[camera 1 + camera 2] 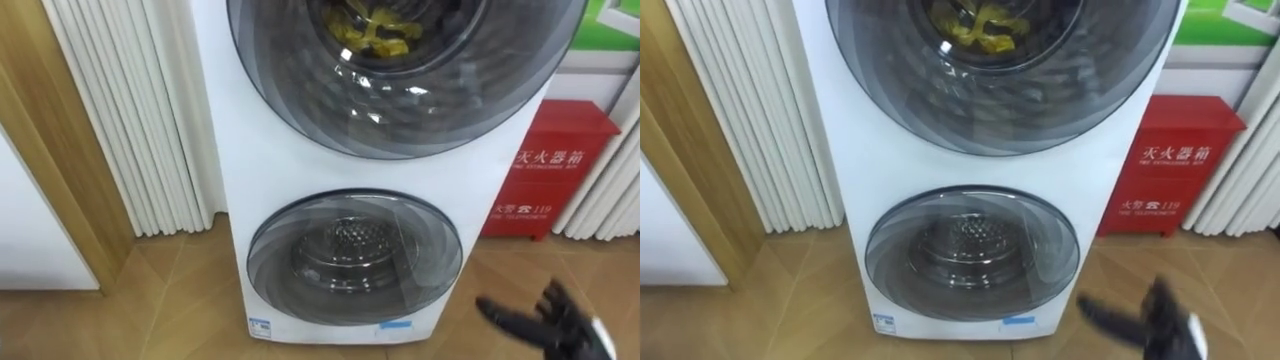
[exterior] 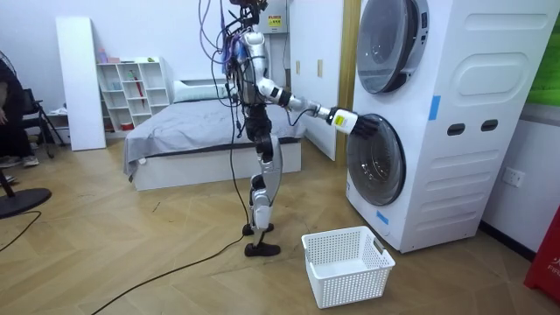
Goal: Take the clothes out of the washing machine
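Note:
A white stacked washing machine (image 1: pixel 225 150) stands right in front of me, with two round glass doors. Behind the upper door (image 1: pixel 400 100) lies yellow clothing (image 1: pixel 375 30) in the drum. The lower door (image 1: pixel 355 255) is closed, and its metal drum looks bare. My right hand (image 1: pixel 545 320) is low on the right, in front of the machine's lower corner, open with its dark fingers straight and holding nothing. In the room view I stand upright facing the machine (image 2: pixel 455 114), my right hand (image 2: pixel 363 125) held out beside the lower door's top edge.
A white laundry basket (image 2: pixel 346 262) sits on the wooden floor by the machine. A red fire-equipment box (image 1: pixel 545 170) stands to the machine's right, white slats (image 1: pixel 120 110) to its left. Behind me are a bed (image 2: pixel 201 131), white shelves and a seated person (image 2: pixel 9 105).

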